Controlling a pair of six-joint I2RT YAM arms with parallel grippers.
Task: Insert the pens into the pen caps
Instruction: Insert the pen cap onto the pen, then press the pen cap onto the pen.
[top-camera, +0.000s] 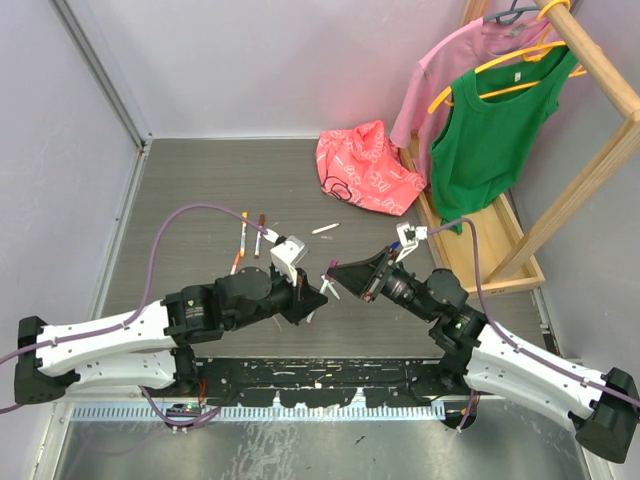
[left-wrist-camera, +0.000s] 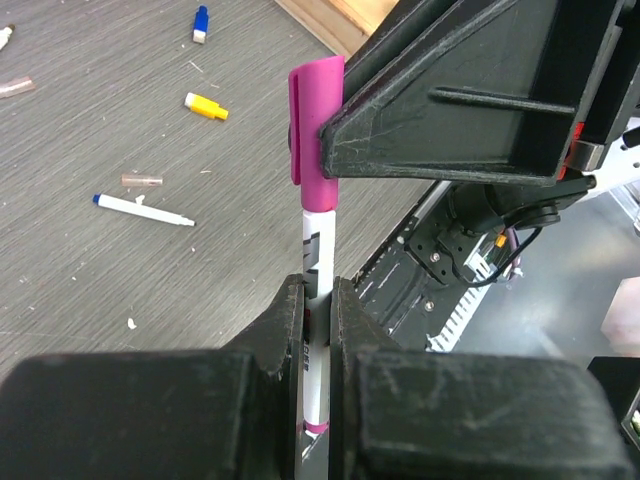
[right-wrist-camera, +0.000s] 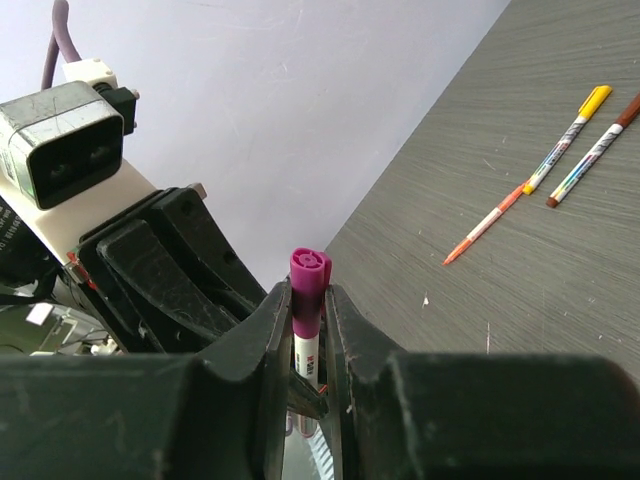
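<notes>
A white pen (left-wrist-camera: 317, 250) with a magenta band stands upright in my left gripper (left-wrist-camera: 317, 300), which is shut on its barrel. A purple-magenta pen cap (left-wrist-camera: 315, 130) sits over the pen's upper end. My right gripper (right-wrist-camera: 305, 310) is shut on that cap (right-wrist-camera: 309, 285), with the white barrel (right-wrist-camera: 306, 355) showing just below it. The two grippers meet above the table's near middle, left (top-camera: 313, 290) and right (top-camera: 340, 275). Loose on the table lie a yellow cap (left-wrist-camera: 206, 105), a blue cap (left-wrist-camera: 200, 23) and a blue-tipped white pen (left-wrist-camera: 143, 208).
Three capped pens, yellow (right-wrist-camera: 566, 140), brown (right-wrist-camera: 597, 150) and orange (right-wrist-camera: 487, 223), lie just behind my left arm. A red bag (top-camera: 365, 168) sits at the back. A wooden rack (top-camera: 590, 170) with a green top (top-camera: 495, 130) stands at the right.
</notes>
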